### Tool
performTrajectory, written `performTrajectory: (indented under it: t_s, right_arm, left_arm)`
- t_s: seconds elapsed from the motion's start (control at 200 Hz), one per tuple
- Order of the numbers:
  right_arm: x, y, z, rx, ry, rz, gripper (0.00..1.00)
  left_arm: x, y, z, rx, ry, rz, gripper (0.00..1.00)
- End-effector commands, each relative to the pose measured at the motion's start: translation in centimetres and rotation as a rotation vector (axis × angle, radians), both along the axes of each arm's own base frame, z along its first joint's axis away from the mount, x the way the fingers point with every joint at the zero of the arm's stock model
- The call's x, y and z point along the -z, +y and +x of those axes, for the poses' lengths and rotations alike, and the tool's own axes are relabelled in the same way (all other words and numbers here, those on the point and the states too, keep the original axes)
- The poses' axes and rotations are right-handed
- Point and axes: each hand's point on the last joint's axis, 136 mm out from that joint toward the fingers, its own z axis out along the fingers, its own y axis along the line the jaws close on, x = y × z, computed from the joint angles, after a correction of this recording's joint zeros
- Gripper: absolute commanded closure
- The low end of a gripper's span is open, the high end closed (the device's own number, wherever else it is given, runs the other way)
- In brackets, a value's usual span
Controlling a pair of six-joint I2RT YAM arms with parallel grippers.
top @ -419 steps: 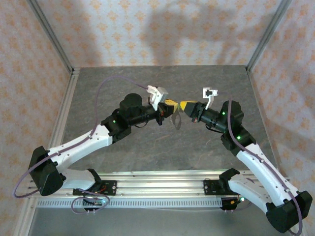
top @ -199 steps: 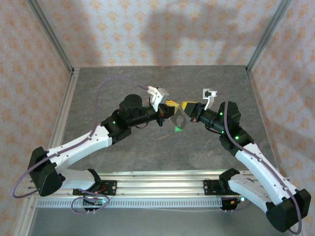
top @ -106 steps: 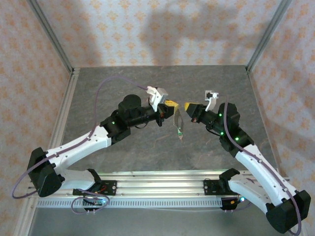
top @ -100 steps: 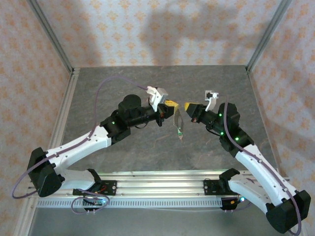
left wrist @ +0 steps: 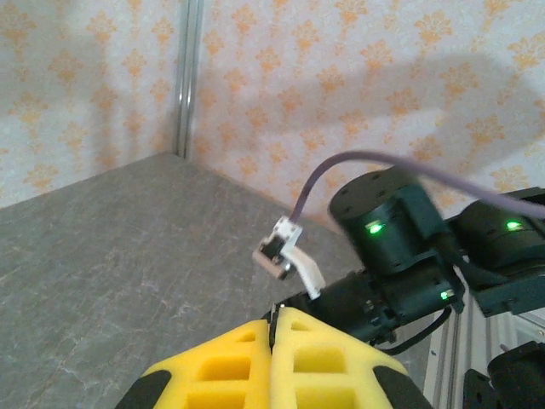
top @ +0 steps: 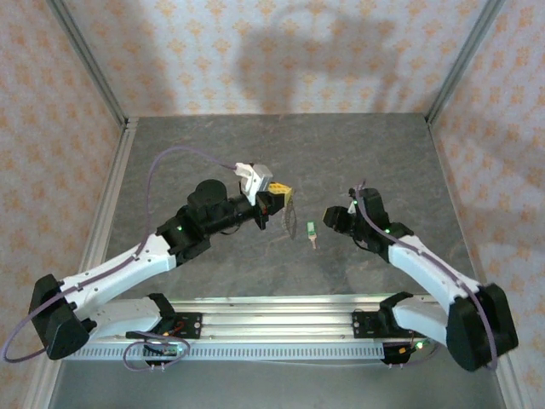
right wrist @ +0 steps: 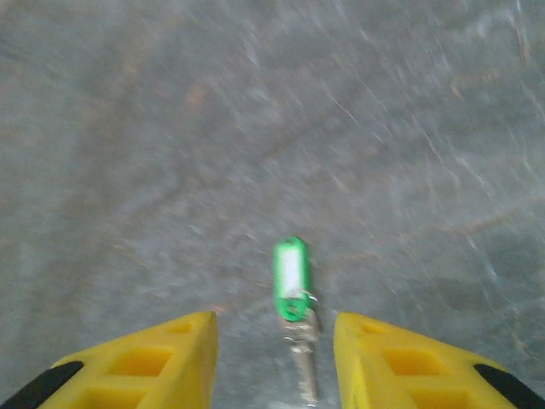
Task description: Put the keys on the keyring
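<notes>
Key with green plastic head and silvery blade (right wrist: 290, 271) lies on the grey worktop (top: 170, 153), midway between side edges, before the right gripper (right wrist: 272, 328), jaws spread. Left gripper (left wrist: 274, 322): jaws pressed together.

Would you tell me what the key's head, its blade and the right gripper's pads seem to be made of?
Key head: glossy bright green, likely plastic. Blade: dull silvery grey, likely metal, though blurred. Pads: matte yellow with moulded cells, probably rubber or soft plastic.

Key (top: 312, 231) on table (top: 375, 145) by R gripper (top: 327, 220)
</notes>
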Motion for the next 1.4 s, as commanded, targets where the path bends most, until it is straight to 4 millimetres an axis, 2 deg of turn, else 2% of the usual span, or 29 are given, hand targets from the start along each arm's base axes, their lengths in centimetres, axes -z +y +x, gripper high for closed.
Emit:
performTrajectory:
  t_s: [0.0, 0.215, 0.53, 1.021, 1.231, 1.396]
  right_arm:
    - [2.4, 0.1, -0.8, -0.019, 0.075, -0.084, 0.58]
    - [4.0, 0.1, -0.1, 0.085, 0.146, -0.142, 0.56]
    - [5.0, 0.9, 1.0, 0.183, 0.205, -0.199, 0.55]
    - [6.3, 3.3, 1.4, 0.160, 0.258, -0.248, 0.56]
    - [7.2, 3.5, 1.0, 0.151, 0.286, -0.267, 0.57]
    - [7.8, 3.4, 0.8, 0.148, 0.303, -0.278, 0.63]
  left_arm:
    - [-0.9, 0.7, 0.1, -0.032, -0.053, -0.017, 1.00]
    - [-0.7, 1.2, 0.0, -0.043, -0.058, -0.018, 1.00]
    - [-0.8, 1.8, -0.2, -0.054, -0.069, -0.033, 1.00]
    - [-0.8, 2.5, -0.3, -0.061, -0.083, -0.039, 1.00]
    - [-0.8, 3.0, -0.3, -0.070, -0.086, -0.046, 1.00]
    - [-0.9, 3.2, -0.3, -0.073, -0.087, -0.053, 1.00]
